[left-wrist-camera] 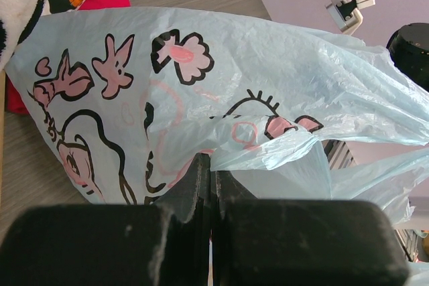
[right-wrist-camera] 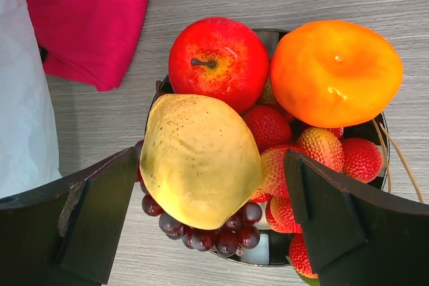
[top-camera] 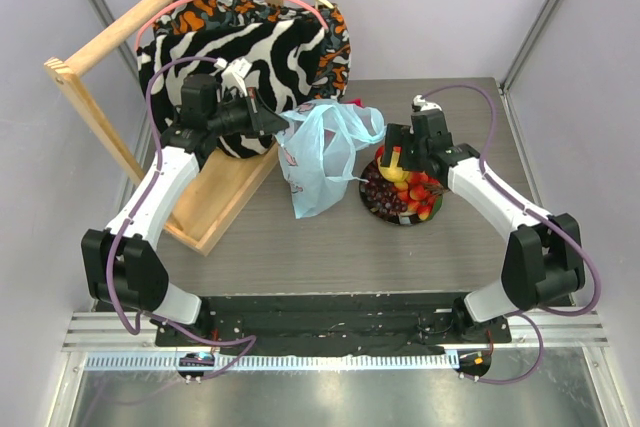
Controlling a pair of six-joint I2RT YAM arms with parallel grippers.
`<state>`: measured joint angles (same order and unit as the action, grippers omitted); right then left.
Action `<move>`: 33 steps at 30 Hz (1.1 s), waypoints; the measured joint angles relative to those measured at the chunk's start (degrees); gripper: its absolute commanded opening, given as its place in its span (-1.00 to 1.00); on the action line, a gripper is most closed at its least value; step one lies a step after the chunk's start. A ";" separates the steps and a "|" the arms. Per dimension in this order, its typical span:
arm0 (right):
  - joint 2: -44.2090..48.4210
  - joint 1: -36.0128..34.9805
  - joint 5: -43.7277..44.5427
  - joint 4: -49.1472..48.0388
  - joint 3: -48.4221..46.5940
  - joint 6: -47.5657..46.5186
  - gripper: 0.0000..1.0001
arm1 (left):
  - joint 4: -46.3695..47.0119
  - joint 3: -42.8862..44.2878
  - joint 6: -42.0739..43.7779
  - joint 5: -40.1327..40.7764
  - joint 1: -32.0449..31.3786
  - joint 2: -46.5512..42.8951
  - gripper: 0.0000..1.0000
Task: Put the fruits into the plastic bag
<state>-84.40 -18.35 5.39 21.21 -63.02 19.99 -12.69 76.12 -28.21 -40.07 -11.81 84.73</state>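
Note:
The light-blue plastic bag [top-camera: 320, 162] stands at the table's middle; its cartoon print fills the left wrist view [left-wrist-camera: 201, 85]. My left gripper [top-camera: 281, 125] [left-wrist-camera: 212, 165] is shut on a fold of the bag's upper edge. The fruits lie heaped on a dark round plate [top-camera: 385, 209] [right-wrist-camera: 268, 257]: red apple [right-wrist-camera: 218, 61], orange [right-wrist-camera: 335, 72], yellow fruit [right-wrist-camera: 200, 159], red-yellow balls [right-wrist-camera: 315, 152] and purple grapes [right-wrist-camera: 214, 232]. My right gripper [top-camera: 397, 165] [right-wrist-camera: 209, 169] is open, its jaws straddling the yellow fruit with a gap on the right side.
A zebra-striped fabric [top-camera: 260, 47] hangs on a wooden frame [top-camera: 120, 37] at the back left. A red cloth [right-wrist-camera: 87, 11] lies behind the bag, near the plate. The bag's side [right-wrist-camera: 23, 98] is just left of my right gripper.

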 measured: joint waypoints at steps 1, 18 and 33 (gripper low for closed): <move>-0.11 0.00 -0.02 -0.07 -0.02 0.09 0.98 | 0.00 0.00 0.00 0.00 0.00 0.00 -1.00; -1.49 0.00 -0.72 -0.76 -0.09 0.96 0.24 | 0.00 0.00 0.02 0.00 0.00 0.00 -1.00; 0.72 0.00 -2.62 -1.90 -0.04 1.42 -0.76 | 0.00 0.00 0.02 0.00 0.00 0.00 -1.00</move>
<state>-83.68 -18.35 2.76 19.31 -63.07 21.41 -12.69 76.12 -28.18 -40.07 -11.81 84.73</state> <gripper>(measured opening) 0.712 0.012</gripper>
